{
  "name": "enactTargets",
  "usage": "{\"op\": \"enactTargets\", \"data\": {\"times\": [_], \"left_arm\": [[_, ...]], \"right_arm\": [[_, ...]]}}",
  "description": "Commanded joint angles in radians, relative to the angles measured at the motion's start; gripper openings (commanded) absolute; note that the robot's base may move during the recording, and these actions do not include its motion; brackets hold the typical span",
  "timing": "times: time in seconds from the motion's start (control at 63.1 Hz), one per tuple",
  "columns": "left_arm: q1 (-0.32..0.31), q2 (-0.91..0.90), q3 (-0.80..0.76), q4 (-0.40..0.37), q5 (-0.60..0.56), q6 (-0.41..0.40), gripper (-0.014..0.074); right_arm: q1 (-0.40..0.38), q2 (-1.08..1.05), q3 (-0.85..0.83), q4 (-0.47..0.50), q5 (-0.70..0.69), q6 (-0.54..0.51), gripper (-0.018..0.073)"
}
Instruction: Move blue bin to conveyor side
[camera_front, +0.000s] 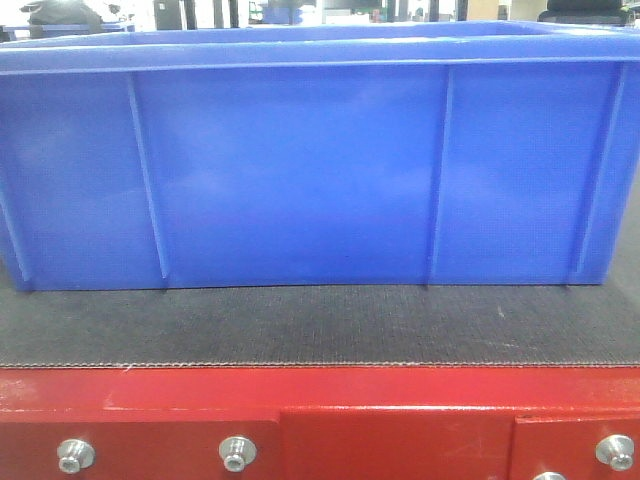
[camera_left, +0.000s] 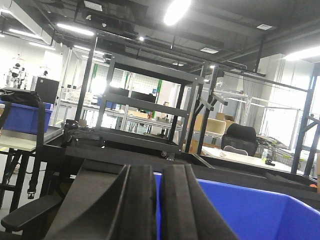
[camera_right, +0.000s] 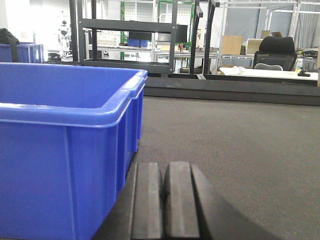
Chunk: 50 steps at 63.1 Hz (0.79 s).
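The blue bin (camera_front: 300, 170) stands on the conveyor's dark grey belt (camera_front: 320, 325), just behind the red frame (camera_front: 300, 410), and fills most of the front view. My left gripper (camera_left: 157, 172) is shut, with only a thin slit between its black fingers. It sits at the bin's rim, with the blue bin (camera_left: 250, 215) showing behind and to its right. My right gripper (camera_right: 163, 167) is shut and empty, low over the belt (camera_right: 240, 145), just right of the bin's end wall (camera_right: 65, 150). I cannot tell whether it touches the wall.
Silver bolts (camera_front: 237, 453) line the red frame. A black shelving rack (camera_left: 145, 100) stands behind the conveyor. Another blue bin (camera_left: 22, 117) rests on a table at far left. A black rail (camera_right: 225, 87) borders the belt's far edge.
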<state>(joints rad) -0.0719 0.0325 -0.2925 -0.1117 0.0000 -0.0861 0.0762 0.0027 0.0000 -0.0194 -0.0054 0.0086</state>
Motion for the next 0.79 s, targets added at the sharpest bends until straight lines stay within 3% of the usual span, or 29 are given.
{"op": "enactTargets", "data": {"times": [0.0, 0.222, 0.349, 0.444, 0.586, 0.776], "left_arm": [[-0.003, -0.004, 0.001, -0.005, -0.017, -0.003, 0.0022], [-0.003, -0.006, 0.039, -0.005, -0.031, 0.001, 0.0022], [0.025, -0.006, 0.145, -0.005, -0.106, 0.136, 0.0022], [0.071, -0.006, 0.216, -0.018, -0.082, 0.136, 0.0022], [0.132, -0.032, 0.283, 0.037, -0.04, 0.136, 0.0022], [0.13, -0.032, 0.292, 0.092, 0.0, 0.136, 0.0022]], "right_arm": [[-0.002, -0.003, 0.0, -0.009, -0.025, -0.009, -0.007], [-0.002, -0.003, 0.0, -0.009, -0.025, -0.009, -0.007], [-0.002, -0.003, 0.0, -0.009, -0.025, -0.009, -0.007], [-0.002, -0.003, 0.0, -0.009, -0.025, -0.009, -0.007], [-0.002, -0.003, 0.0, -0.009, -0.025, -0.009, -0.007], [-0.002, -0.003, 0.0, -0.009, -0.025, -0.009, -0.007]]}}
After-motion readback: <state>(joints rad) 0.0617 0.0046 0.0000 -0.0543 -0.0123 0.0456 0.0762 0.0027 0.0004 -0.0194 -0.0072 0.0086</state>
